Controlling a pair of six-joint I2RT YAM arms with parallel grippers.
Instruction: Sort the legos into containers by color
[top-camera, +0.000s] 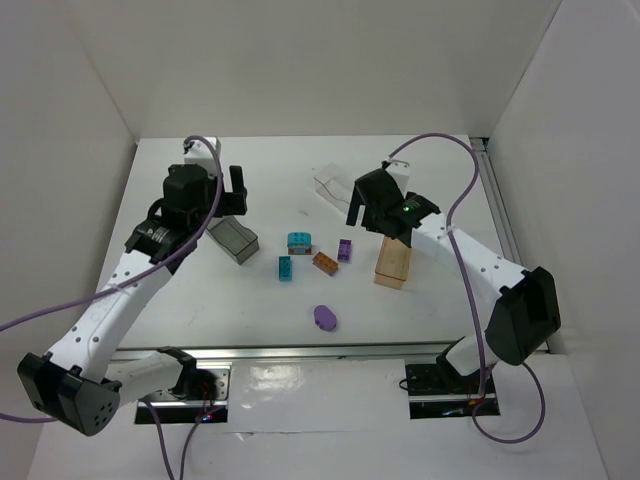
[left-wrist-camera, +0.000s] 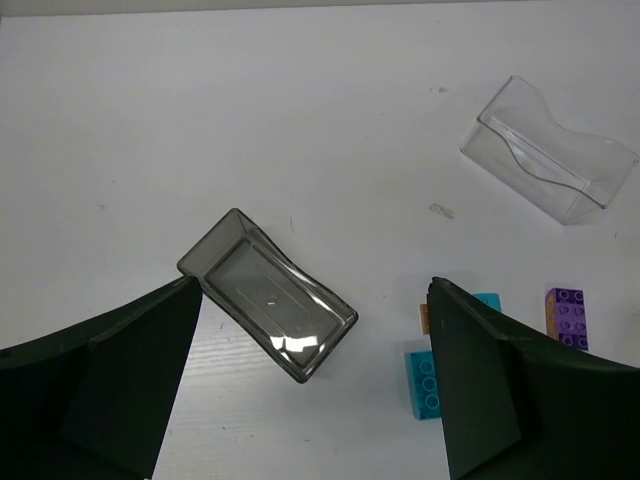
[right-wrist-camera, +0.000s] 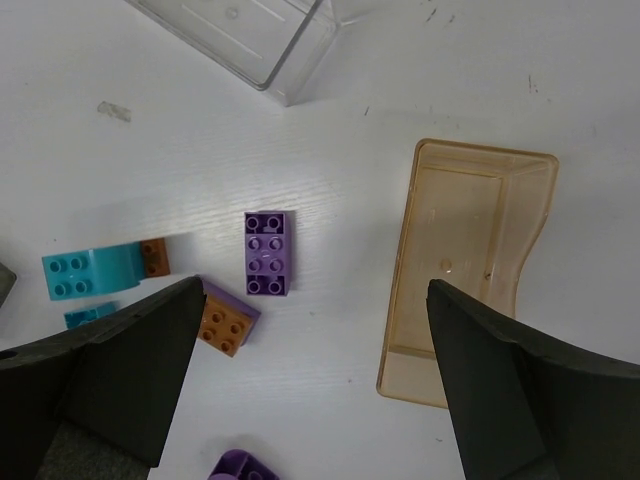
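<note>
**Both grippers wide open and holding nothing; all legos loose on the table**

The white table (top-camera: 200, 310) carries everything. The left arm (top-camera: 120, 290) reaches in over the grey box (top-camera: 233, 240). The left gripper (left-wrist-camera: 312, 290) hangs above that box with its jaws spread wide and nothing between them. The right arm (top-camera: 470, 265) reaches toward the table's middle. The right gripper (right-wrist-camera: 315, 288) is also fully spread and holds nothing, and its camera looks down on the purple brick (right-wrist-camera: 269, 253) and the tan box (right-wrist-camera: 465, 270).

The clear box (top-camera: 335, 185) lies farthest from the arms' bases. The tan box is on the right and the grey box on the left; none of the three holds a lego.

Between the grey and tan boxes lie a larger teal brick (top-camera: 298, 242), a small teal brick (top-camera: 285, 268), an orange-brown brick (top-camera: 324, 263) and the purple brick. The purple oval (top-camera: 324, 318) lies apart, nearer the bases.
</note>
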